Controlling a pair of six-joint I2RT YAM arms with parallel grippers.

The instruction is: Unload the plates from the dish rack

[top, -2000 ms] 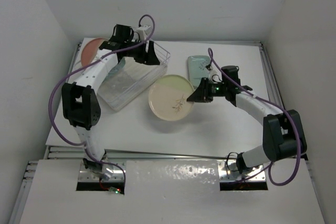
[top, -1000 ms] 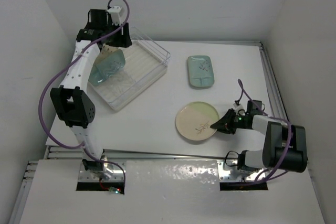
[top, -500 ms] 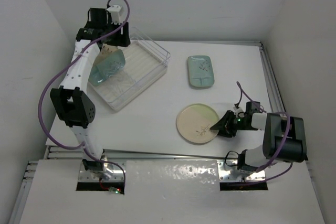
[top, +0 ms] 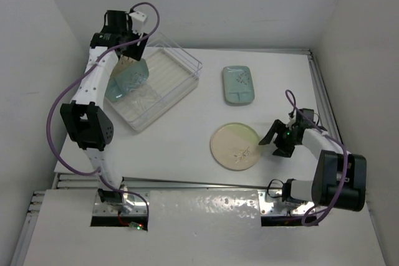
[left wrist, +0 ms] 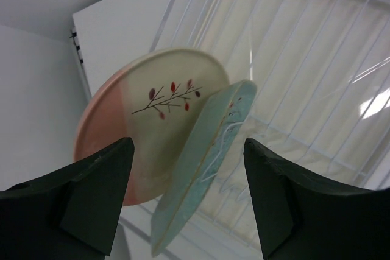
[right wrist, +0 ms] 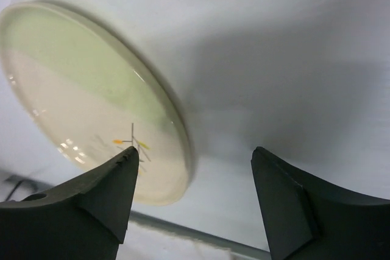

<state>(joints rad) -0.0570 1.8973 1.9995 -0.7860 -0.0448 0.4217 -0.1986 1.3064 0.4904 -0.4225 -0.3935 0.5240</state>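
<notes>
The jaws of the left gripper [left wrist: 187,144] are held wide apart, and nothing is clamped between them. Between its two dark fingers [left wrist: 97,202], in the left wrist view, the thin edge of a pale blue-green plate [left wrist: 201,168] is seen. The plate is stood tilted on its edge inside the dish rack [left wrist: 304,59], and neither finger is shown touching it. Just behind it a round pink-and-cream plate [left wrist: 140,132] with a dark sprig mark is propped upright at the rack's left end. The blue-green plate appears to be leant against its face. Whether the pink plate is inside the rack's clear wall cannot be told.

From above, the left gripper [top: 129,51] is seen poised over the far left corner of the dish rack [top: 168,73]. The pale blue-green plate [top: 128,80] is seen below it, against the rack's left wall.

The jaws of the right gripper [right wrist: 195,150] are likewise spread, and nothing is held. In the right wrist view a round yellow-green-and-cream plate [right wrist: 91,89] is laid flat on the table [right wrist: 274,59]. Its rim is just beside one finger, though contact cannot be made out. In the top view the right gripper [top: 273,142] is found well to the right of the rack and nearer the arm bases. It is just beside the right rim of the yellow-green-and-cream plate [top: 235,146].

A second pale blue-green plate [top: 239,84] is laid flat on the table [top: 187,147], to the right of the rack and apart from it.
</notes>
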